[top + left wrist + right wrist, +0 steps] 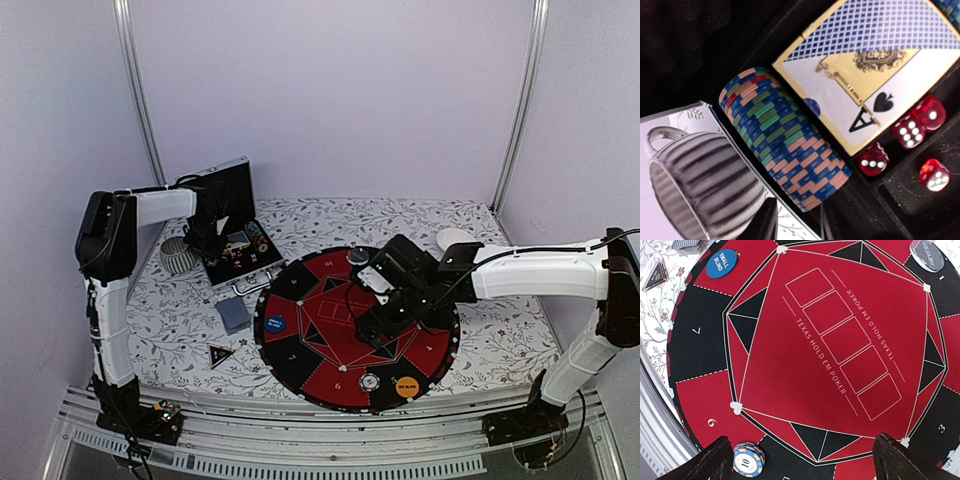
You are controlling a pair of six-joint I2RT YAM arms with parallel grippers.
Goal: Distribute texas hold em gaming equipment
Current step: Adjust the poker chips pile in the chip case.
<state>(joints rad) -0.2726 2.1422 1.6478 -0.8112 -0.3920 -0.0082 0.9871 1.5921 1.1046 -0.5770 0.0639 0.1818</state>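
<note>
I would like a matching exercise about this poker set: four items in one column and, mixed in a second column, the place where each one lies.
Items:
1. blue small blind button
2. orange big blind button
3. red dice
4. black triangular marker

Places:
A. inside the case
B. on the floral cloth, off the mat
C. on a red section of the mat
D. on a black section of the mat

Pairs: 1-C, 2-D, 3-A, 4-B.

Chip stack (785, 145) looks like smooth hard plastic w/ slight sheen; dice (872, 160) are glossy see-thru red plastic, card pack (840, 65) glossy w/ gold foil. Ribbed cup (695, 170) is glazed ceramic, case lining (685, 45) matt black, felt-like. Mat (840, 340) matt, cloth-like; small blind button (720, 263) smooth plastic.
</note>
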